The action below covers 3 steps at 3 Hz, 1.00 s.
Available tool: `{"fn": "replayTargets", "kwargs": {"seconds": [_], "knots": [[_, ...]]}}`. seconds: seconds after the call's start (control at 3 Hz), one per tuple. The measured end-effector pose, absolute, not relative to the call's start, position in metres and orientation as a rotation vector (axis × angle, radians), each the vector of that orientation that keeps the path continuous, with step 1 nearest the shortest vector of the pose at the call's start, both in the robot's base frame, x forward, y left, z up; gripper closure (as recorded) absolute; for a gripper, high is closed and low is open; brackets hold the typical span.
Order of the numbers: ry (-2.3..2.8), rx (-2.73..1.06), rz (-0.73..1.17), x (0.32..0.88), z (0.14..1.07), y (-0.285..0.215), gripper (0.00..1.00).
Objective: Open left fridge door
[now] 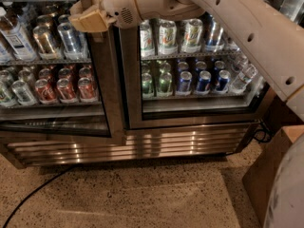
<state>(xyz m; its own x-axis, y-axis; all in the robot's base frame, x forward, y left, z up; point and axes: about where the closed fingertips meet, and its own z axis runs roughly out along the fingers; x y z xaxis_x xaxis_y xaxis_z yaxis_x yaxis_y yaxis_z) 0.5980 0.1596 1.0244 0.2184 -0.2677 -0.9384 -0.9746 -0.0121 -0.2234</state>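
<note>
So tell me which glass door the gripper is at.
The left fridge door, with red and silver cans: the gripper sits at its upper right edge. The twin door shows green and blue cans.

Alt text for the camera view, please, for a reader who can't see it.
The gripper sits at the upper inner edge of the left fridge door, whose glass shows red and silver cans. The right door shows green and blue cans above a louvred steel grille.

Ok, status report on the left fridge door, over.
End effector at left fridge door's upper right frame. Door not swung open yet. Black cable on floor, below the door.
</note>
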Motion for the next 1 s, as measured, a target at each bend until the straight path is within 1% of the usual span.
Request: {"fn": "replayTargets", "kwargs": {"seconds": [0.33, 0.67, 1.0], "knots": [[1.226, -1.496, 0.899, 0.594, 1.024, 0.161, 0.39], [1.184, -1.528, 0.930, 0.570, 1.030, 0.163, 0.15], [1.184, -1.528, 0.931, 0.565, 1.028, 0.162, 0.00]]}}
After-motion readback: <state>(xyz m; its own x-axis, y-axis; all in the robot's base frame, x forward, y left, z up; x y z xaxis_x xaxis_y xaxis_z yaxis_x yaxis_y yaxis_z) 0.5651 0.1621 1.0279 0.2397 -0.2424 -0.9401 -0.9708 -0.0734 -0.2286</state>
